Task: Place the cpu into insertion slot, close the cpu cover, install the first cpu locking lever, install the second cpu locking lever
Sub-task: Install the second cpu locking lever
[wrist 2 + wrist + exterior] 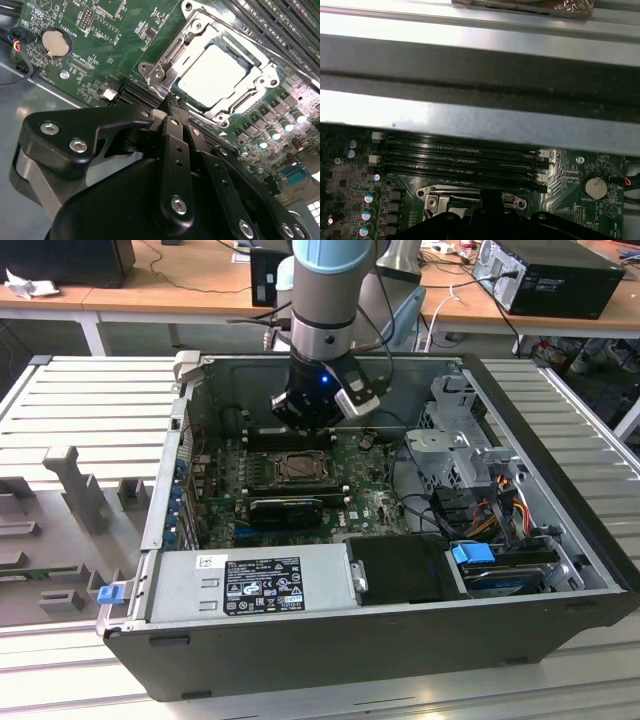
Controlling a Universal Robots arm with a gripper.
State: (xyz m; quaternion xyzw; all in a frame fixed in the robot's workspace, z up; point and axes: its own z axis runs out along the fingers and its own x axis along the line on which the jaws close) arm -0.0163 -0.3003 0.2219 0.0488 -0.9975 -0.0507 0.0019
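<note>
We've got the gripper (312,420) down inside the open PC case (520,430), hovering over the far edge of the insertion slot (299,468) on the green motherboard (375,502). In the second wrist view the jaws are clenched together, nothing between them, tips (172,102) right at the corner of the cpu cover (165,62). The cpu (212,75) already sits in the socket, its pale metal top showing through the cover's window; the cover lies flat over it. The first wrist view shows the memory slots (460,157) just beyond the cover's rim (470,192), and a coin battery (595,187) off to one side.
</note>
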